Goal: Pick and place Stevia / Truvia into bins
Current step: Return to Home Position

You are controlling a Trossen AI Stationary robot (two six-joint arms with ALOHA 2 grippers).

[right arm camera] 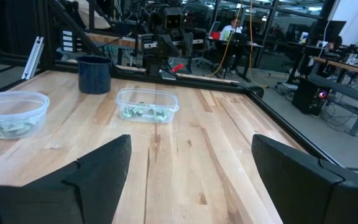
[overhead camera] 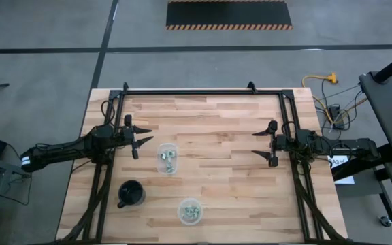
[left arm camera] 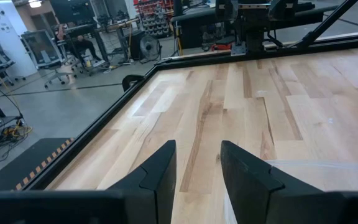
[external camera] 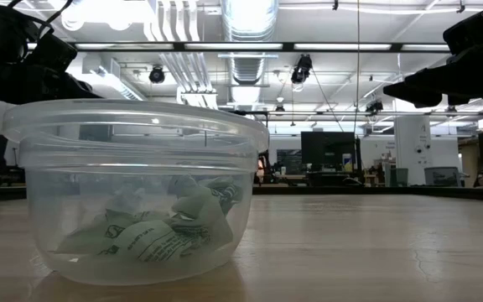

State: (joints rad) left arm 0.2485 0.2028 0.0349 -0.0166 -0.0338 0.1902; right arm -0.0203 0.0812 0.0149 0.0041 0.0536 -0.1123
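Observation:
The pale green and white Stevia packets lie inside both bins. The squarish clear bin (overhead camera: 167,158) (right arm camera: 146,104) stands left of the table's middle and holds some packets (right arm camera: 143,112). The round clear bin (overhead camera: 190,211) (external camera: 132,193) (right arm camera: 14,115) stands near the near edge with a heap of packets (external camera: 166,228) on its bottom. I see no loose packet on the wood. My left gripper (overhead camera: 141,137) (left arm camera: 197,165) hovers open just left of the squarish bin, whose rim (left arm camera: 319,167) shows beside its fingers. My right gripper (overhead camera: 263,144) (right arm camera: 191,165) hovers wide open at the table's right side, facing both bins.
A black mug (overhead camera: 131,194) (right arm camera: 95,74) stands on the table's near left part, left of the round bin. A black frame (overhead camera: 203,91) runs along the table's far, left and right sides. Bare wood (overhead camera: 216,122) lies between the two grippers.

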